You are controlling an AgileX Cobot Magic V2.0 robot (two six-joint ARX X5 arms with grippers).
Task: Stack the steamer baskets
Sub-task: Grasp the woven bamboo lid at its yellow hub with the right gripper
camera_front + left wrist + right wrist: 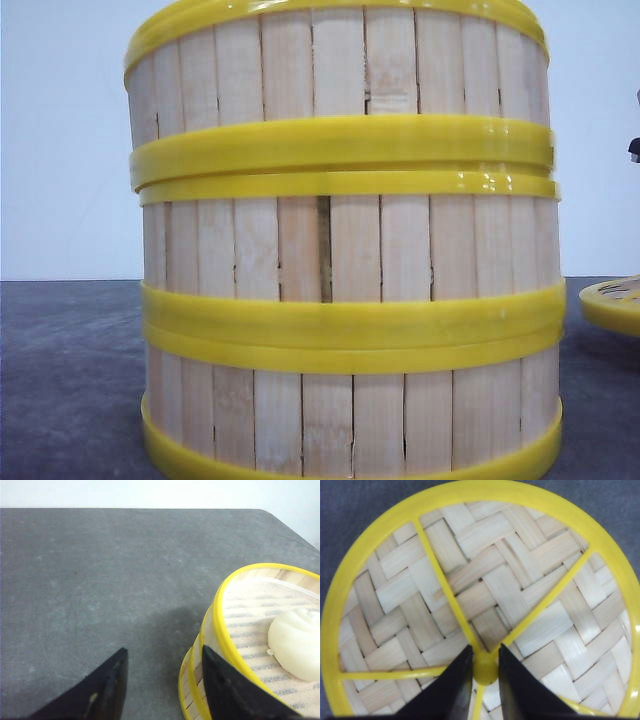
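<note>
While three steamer baskets (345, 240) stand stacked at frame centre:
Left gripper (162, 680): wide, empty, beside top rim.
Right gripper (485, 667): narrow around lid (420, 595) hub, probably to cap stack.
Lid: worktop (70, 380), 3 o'clock.

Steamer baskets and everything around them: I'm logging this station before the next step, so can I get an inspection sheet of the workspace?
Surface: dark grey table, matte, bare where visible.
Job's things: three steamer baskets stacked in one column, rims aligned; top basket open, holding a white bun.
Clutter: woven lid with yellow rim and spokes, lying flat on the table to the right of the stack.
End effectors: left end effector open beside the stack's top rim, holding nothing; right end effector straddling the lid's centre knob, fingers close to it, grip cannot be confirmed.
Cables: nothing seen.
Surroundings: plain white wall behind the table.
</note>
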